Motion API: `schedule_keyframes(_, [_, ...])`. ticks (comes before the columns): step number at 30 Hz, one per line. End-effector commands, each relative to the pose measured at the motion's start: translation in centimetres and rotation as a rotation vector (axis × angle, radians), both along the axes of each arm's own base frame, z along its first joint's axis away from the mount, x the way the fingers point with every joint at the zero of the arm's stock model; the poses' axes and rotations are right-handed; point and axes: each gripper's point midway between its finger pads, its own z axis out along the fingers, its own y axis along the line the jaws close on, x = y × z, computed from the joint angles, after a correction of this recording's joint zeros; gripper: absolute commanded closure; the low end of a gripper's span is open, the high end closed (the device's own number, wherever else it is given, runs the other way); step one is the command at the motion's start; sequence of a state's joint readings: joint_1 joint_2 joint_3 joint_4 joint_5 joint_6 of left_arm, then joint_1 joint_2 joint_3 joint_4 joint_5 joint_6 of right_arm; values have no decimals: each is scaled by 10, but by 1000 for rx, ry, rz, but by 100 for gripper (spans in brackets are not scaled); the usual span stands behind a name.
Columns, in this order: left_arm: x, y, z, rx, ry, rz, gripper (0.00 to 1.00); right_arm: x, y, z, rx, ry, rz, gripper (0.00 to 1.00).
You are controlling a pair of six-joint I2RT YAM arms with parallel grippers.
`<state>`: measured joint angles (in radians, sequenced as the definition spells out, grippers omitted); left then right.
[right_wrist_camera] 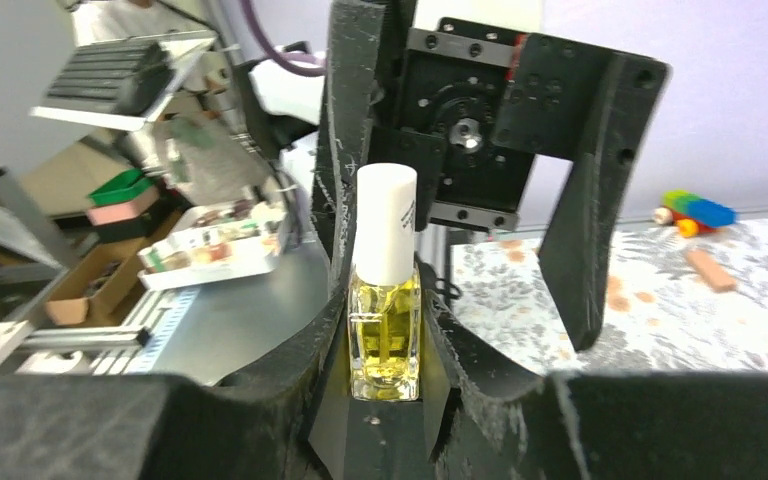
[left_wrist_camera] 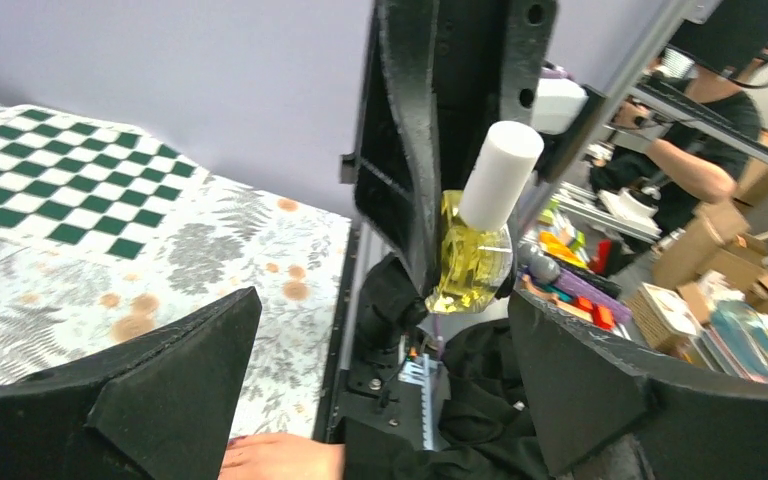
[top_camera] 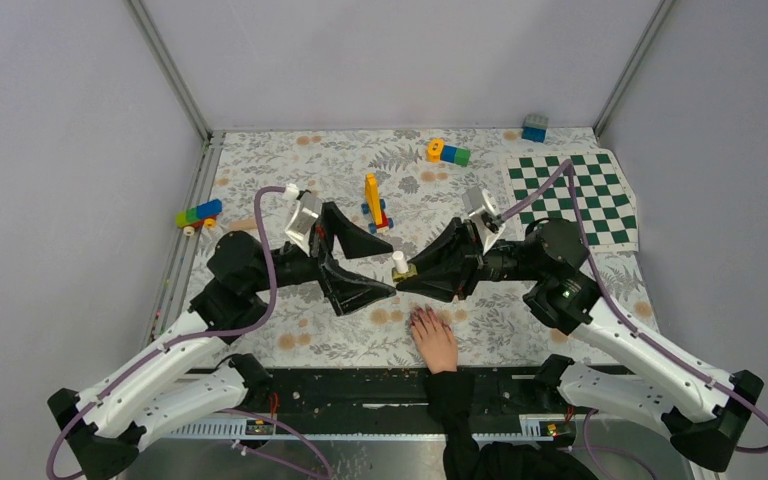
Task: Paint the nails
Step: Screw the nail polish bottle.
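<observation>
Two arms: the left gripper (top_camera: 392, 266) and the right gripper (top_camera: 412, 276) meet nose to nose above the floral cloth (top_camera: 290, 170), mid-table.
Right gripper: clamped on the glass body of a small polish bottle (right_wrist_camera: 385, 335) filled with yellow liquid.
Left gripper: fingers spread wide, holding nothing.
Cap: the white cap (right_wrist_camera: 384, 225) is on the bottle, so no brush is out.
Axis: the bottle's long axis runs roughly upright, with the cap end up, just ahead of the gap between the left gripper's fingers.
Nails: the nails (top_camera: 422, 318) are dark, on a pale hand (top_camera: 434, 342) lying flat at the table's near edge, just below the bottle, fingertips pointing towards it.
Nearer arm: the right, by a little.
Next move, judged: the left fingers must close squarely on the cap, across that axis.
</observation>
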<state>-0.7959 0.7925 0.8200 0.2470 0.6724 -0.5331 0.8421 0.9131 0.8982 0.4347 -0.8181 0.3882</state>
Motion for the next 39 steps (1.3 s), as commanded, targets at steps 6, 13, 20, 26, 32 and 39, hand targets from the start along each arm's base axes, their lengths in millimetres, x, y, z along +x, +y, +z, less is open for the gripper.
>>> schedule_keyframes(6, [37, 17, 16, -85, 13, 222, 1, 81, -6, -43, -123, -43, -465, 100])
schedule_keyframes(13, [76, 25, 11, -177, 181, 410, 1, 120, -4, -71, -194, -36, -675, 100])
schedule_keyframes(20, [113, 28, -18, -111, 339, 583, 3, 133, 1, -88, -257, -35, -747, 100])
schedule_keyframes(26, [124, 19, -27, -67, 384, 598, 11, 138, 6, -95, -281, -34, -774, 100])
schedule_keyframes(32, [128, 13, -31, -63, 396, 589, 29, 141, 7, -98, -312, -52, -792, 100])
schedule_keyframes(39, [133, 6, -37, -34, 415, 583, 45, 142, 8, -98, -319, -62, -794, 100])
